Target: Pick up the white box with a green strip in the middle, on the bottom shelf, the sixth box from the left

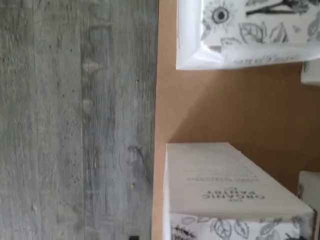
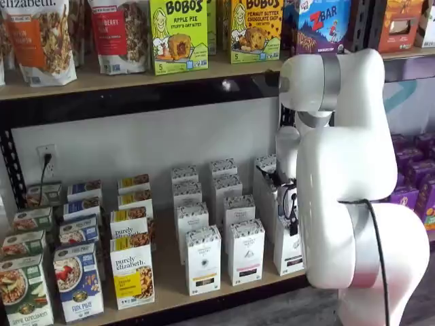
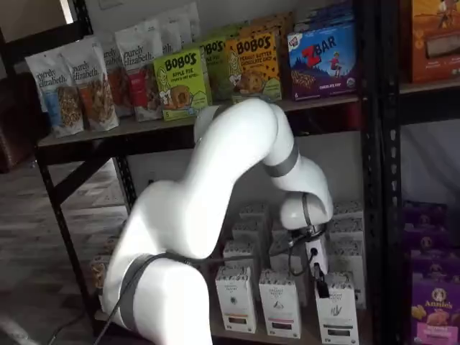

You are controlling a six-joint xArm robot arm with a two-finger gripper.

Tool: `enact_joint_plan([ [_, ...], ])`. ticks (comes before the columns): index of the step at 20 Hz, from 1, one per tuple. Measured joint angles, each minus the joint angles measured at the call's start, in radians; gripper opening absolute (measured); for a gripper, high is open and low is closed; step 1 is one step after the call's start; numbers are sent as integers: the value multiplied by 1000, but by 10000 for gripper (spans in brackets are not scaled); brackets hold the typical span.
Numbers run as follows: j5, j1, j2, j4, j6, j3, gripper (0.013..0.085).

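The white box was seen upright at the near edge of the bottom shelf, at the right end of the front row of like cartons. In both shelf views the gripper was lowered just above that box, largely hidden by the white arm in one of them. Only a dark finger was made out, so whether the fingers were spread or pressed together could not be told. In the wrist view, cartons with leaf-patterned tops were shown on the board beside grey flooring.

The bottom shelf, a light wooden tabletop, carries rows of tall white boxes standing upright, with yellow-labelled "purely elizabeth" boxes standing beside them.
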Motion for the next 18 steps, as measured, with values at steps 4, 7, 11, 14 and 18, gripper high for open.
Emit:
enact_joint_plan([
  [4,29,0,29,-10,8,-37,850],
  [7,52,1,46,-9,8,-61,850],
  [11,25,-1,61,-33,28,-67,850],
  [14,20,-3,69,-50,42,-72,850],
  [18,17,-6,72,-55,43,-73,770],
])
